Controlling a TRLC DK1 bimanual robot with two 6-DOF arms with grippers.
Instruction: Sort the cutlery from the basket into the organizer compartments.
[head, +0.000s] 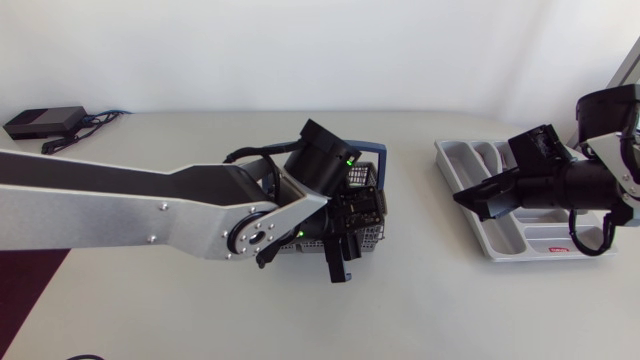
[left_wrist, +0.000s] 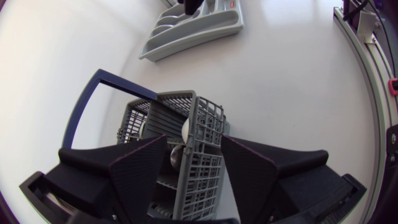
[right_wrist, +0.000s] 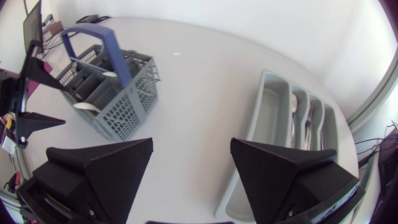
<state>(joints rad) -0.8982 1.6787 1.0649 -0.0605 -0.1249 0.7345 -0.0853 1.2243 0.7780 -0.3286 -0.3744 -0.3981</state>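
The grey cutlery basket (head: 368, 195) with a blue handle (left_wrist: 84, 106) stands mid-table. My left gripper (head: 345, 250) hangs over its near side, open; its fingers straddle a grid wall (left_wrist: 205, 143), one inside and one outside. A spoon (left_wrist: 184, 129) stands in the compartment just ahead of the fingers. The grey organizer (head: 460, 170) lies at the right, with cutlery (right_wrist: 300, 115) in its narrow compartments. My right gripper (head: 483, 200) hovers over the organizer's left edge (right_wrist: 249, 149), open and holding nothing (right_wrist: 191, 142). More spoons (right_wrist: 87, 107) show in the basket (right_wrist: 121, 99).
A black power adapter (head: 42, 122) with cables lies at the table's back left corner. Bare table surface lies between the basket and the organizer (left_wrist: 186, 28).
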